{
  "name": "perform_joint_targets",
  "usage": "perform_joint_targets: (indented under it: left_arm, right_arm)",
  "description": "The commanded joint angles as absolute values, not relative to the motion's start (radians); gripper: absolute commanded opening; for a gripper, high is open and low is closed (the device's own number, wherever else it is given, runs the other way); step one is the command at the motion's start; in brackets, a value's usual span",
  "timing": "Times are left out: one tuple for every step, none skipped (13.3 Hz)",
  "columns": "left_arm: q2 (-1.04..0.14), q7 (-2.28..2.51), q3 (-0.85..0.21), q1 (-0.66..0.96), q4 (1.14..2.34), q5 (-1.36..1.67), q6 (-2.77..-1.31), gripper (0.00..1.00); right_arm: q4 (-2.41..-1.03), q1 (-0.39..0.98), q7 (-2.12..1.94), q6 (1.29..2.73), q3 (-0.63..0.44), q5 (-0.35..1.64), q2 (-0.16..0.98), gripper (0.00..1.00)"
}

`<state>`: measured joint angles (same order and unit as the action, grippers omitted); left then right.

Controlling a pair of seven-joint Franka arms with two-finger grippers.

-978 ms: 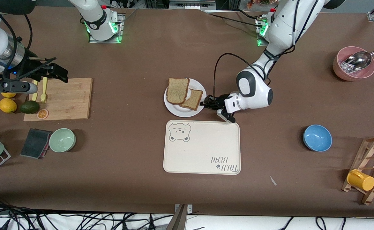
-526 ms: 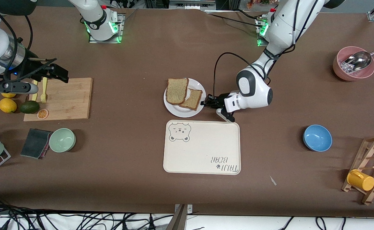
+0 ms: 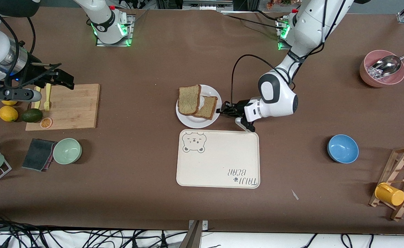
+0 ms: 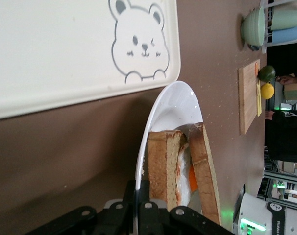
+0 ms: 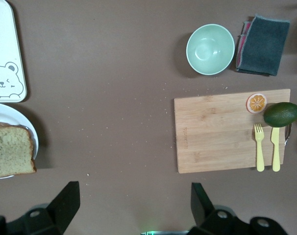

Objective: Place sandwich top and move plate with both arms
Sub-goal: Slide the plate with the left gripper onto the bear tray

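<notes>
The left pincer [image 3: 219, 111] is clamped on the rim of the white plate [image 3: 191, 120] at the left arm's end (sandwich top [image 3: 189, 99] leaning on it), while the right pincer [image 3: 55, 78], fingers apart, waits over the cutting board [image 3: 74, 106], well apart.

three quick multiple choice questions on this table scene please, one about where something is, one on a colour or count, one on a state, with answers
1. Where is the plate?
A. on the cutting board
B. held just above the table beside the cream tray
C. in the blue bowl

2. How many bread slices are on the plate?
A. one
B. two
C. four

3. What is the left gripper doing?
A. shut on the plate's rim
B. open above the tray
C. holding a fork

Answers: 1 B, it is held just off the tray's edge. 2 B, the sandwich top overlaps a second slice. 3 A, its fingers clamp the rim.
</notes>
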<state>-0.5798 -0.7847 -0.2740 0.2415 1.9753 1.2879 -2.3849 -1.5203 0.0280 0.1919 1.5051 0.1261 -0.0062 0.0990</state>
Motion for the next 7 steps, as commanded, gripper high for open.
perform_joint_targets:
  left_arm:
    - [-0.541,-0.77,-0.273,0.189,1.947,1.319,-2.323,0.0]
    - [-0.541,-0.77,-0.273,0.163,1.919,1.318,-2.306,0.0]
    - [-0.541,-0.769,-0.273,0.135,1.895,1.318,-2.28,0.0]
    - [-0.555,-0.755,-0.273,0.112,1.85,1.316,-2.252,0.0]
    - [-0.577,-0.743,-0.272,0.104,1.804,1.315,-2.249,0.0]
    - [-0.609,-0.738,-0.267,0.104,1.749,1.315,-2.25,0.0]
    - [-0.645,-0.733,-0.264,0.098,1.694,1.315,-2.25,0.0]
  right_arm:
    - [-1.531,0.02,0.186,1.506,0.129,0.005,0.091,1.0]
    - [-1.531,0.02,0.186,1.505,0.129,0.005,0.091,1.0]
    - [-1.531,0.02,0.186,1.505,0.129,0.005,0.091,1.0]
    - [-1.529,0.02,0.186,1.506,0.129,0.005,0.091,1.0]
    - [-1.529,0.02,0.186,1.505,0.129,0.005,0.091,1.0]
    - [-1.531,0.02,0.187,1.505,0.129,0.005,0.091,1.0]
    - [-1.531,0.021,0.187,1.505,0.129,0.005,0.091,1.0]
